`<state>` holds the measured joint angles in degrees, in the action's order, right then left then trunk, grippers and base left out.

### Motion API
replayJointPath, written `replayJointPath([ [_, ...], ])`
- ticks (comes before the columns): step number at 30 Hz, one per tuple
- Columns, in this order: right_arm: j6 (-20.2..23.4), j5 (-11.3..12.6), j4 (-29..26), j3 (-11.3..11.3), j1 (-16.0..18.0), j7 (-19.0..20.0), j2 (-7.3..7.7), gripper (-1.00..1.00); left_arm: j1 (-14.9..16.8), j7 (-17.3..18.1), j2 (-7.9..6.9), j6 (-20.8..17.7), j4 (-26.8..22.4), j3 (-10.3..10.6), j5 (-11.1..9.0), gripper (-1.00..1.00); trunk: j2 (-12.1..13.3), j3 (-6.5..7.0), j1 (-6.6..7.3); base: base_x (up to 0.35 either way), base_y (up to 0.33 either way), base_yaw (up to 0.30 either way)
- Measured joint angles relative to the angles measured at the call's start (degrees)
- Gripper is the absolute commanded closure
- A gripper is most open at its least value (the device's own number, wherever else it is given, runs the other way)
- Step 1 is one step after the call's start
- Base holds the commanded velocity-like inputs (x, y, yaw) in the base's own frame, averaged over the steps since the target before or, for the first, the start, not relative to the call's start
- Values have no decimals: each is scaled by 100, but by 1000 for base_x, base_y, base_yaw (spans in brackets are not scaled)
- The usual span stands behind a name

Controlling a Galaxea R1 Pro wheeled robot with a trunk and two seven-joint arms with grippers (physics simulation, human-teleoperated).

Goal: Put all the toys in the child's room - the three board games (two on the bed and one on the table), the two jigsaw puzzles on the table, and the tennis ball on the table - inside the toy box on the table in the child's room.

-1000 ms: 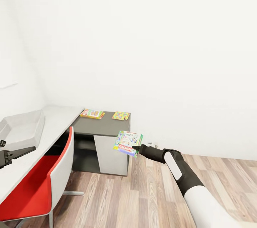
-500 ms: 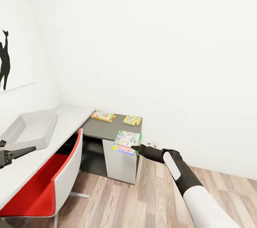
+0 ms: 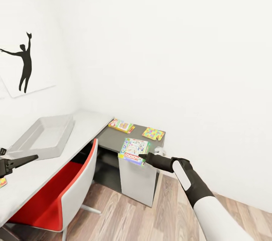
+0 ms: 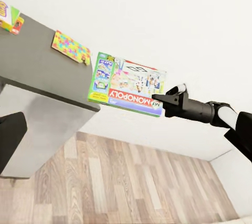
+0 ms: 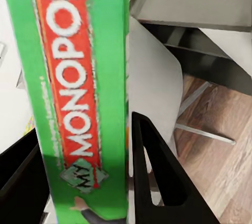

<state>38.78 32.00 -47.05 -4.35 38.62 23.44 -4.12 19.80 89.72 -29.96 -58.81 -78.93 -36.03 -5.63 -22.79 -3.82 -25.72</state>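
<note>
Carrying stage, judged from the load in hand. Left fingers (image 3: 33, 156) look wide open w/ nothing between them, level w/ the grey toy box (image 3: 41, 137) that sits just beyond them on the white desk (image 3: 85, 122). On the darker desk section lie a board game (image 3: 121, 125) and a jigsaw puzzle (image 3: 153, 133), well beyond the right fingers (image 3: 142, 156), which pinch the Monopoly box (image 3: 133, 151) by its near edge. Next: probably swing it toward the toy box, then let go over it.
</note>
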Motion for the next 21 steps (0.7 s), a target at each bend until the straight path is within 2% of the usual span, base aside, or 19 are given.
replayJointPath([
  [9, 0, 0, -13, -2, 0, 7, 7, 100, 0, 0, 2, 0, -1, 0, 1, -100, 0, 0, 0, 283, 30, 293],
  [15, 29, 21, -411, -15, -55, 4, 35, 100, 0, 0, 6, 0, -1, 3, 0, -100, 0, 0, 0, 294, 78, 293],
  [21, 41, 5, -534, -18, -69, 7, 67, 100, 0, 0, 9, 0, 0, 1, 0, -100, 0, 0, 0, 285, 18, 293],
])
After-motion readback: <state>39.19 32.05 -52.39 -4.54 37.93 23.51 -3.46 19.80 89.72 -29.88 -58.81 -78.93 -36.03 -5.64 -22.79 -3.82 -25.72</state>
